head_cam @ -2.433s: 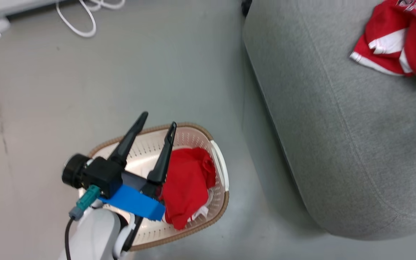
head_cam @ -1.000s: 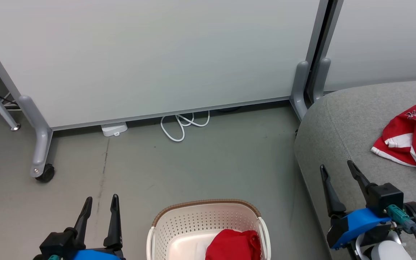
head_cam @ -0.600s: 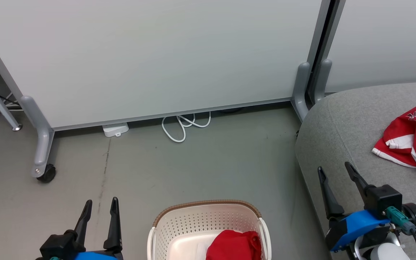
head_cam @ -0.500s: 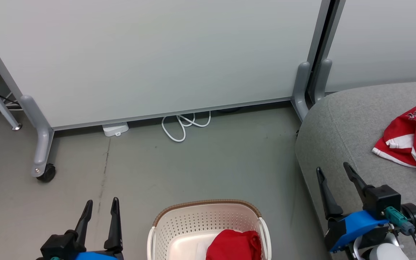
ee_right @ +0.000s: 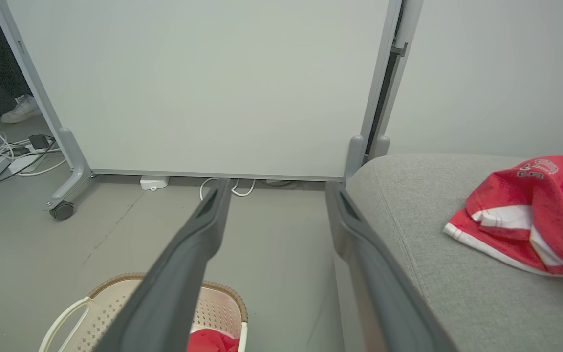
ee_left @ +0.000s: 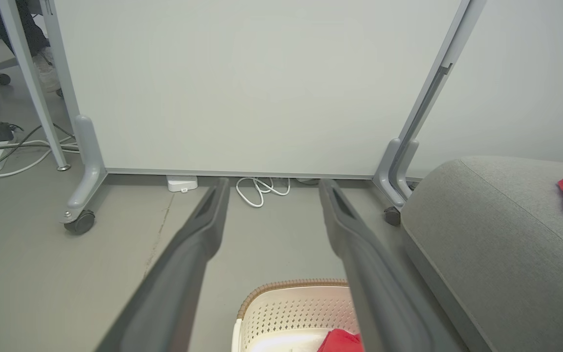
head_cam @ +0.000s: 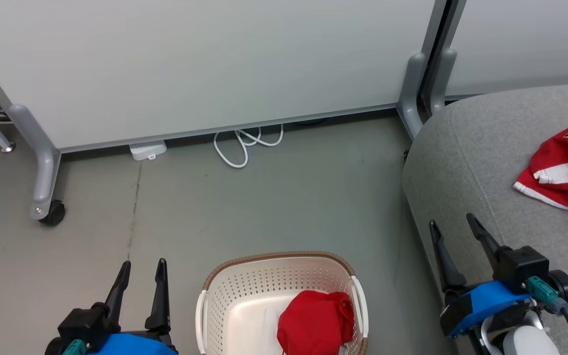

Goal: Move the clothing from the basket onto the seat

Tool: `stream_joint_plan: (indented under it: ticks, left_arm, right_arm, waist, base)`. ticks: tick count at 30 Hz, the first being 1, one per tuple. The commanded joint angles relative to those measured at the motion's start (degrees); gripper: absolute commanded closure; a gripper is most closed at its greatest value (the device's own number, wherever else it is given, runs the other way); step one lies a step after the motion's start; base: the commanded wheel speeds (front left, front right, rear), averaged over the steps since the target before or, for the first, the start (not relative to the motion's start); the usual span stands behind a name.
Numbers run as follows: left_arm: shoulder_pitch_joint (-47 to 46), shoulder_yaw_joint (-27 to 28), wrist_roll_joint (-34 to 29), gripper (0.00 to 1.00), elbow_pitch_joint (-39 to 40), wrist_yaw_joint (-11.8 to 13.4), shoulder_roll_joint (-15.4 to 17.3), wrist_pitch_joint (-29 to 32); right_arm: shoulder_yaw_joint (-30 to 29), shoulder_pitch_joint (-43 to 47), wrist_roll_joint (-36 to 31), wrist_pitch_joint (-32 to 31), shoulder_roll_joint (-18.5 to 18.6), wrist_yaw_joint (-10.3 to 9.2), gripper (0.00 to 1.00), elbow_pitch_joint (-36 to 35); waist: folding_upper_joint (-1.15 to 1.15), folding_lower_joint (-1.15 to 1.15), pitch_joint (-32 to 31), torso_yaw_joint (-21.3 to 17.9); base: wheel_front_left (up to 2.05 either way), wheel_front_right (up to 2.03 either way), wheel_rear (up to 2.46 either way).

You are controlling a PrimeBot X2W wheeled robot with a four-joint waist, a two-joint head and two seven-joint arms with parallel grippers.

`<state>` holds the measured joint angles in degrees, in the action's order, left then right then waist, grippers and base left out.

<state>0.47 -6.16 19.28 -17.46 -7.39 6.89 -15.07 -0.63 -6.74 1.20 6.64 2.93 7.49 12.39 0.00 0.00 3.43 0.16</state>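
The cream basket [head_cam: 244,288] with its brown rim stands on the floor at the bottom centre, and one red garment [head_cam: 316,323] lies bunched in its right half. A second red garment [head_cam: 567,167] with white stripes and lettering rests on the light-grey sofa [head_cam: 481,158] at the right. My left gripper [head_cam: 142,268] is open and empty over the floor left of the basket. My right gripper [head_cam: 452,223] is open and empty by the sofa's front edge, right of the basket. The basket [ee_right: 213,305] and the sofa garment [ee_right: 530,210] also show in the right wrist view.
A white partition panel [head_cam: 205,69] on grey castor legs [head_cam: 42,162] closes off the back. A white cable loop [head_cam: 242,145] and a small white box [head_cam: 147,150] lie at its foot. Grey floor [head_cam: 264,207] lies between panel and basket. A person's shoe [ee_right: 20,108] shows beyond the panel.
The head camera first swung up from a close look down at the basket, then tilted slightly down again. Both grippers pulled back to the lower corners, staying open; the left one had hung over the basket.
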Motion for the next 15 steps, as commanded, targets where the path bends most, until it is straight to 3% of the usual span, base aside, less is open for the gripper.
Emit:
stream_joint_plan:
  ticks: [1,15]
  left_arm:
    - [-1.7,-0.2,0.3,0.00,0.2,-0.1,0.5,-0.2]
    - [-12.7,-6.2,0.3,0.00,-1.7,-0.1,0.9,-0.2]
  right_arm:
    - [0.5,-1.7,0.5,0.1,-0.1,0.01,0.00,-0.7]
    - [2.7,-10.7,0.6,1.3,0.0,0.01,0.00,-4.2]
  waist:
    - [0.00,0.00,3.0,-0.8]
    - [0.00,0.00,20.6,-4.4]
  base:
    - [0.00,0.00,0.00]
    - [0.00,0.00,0.00]
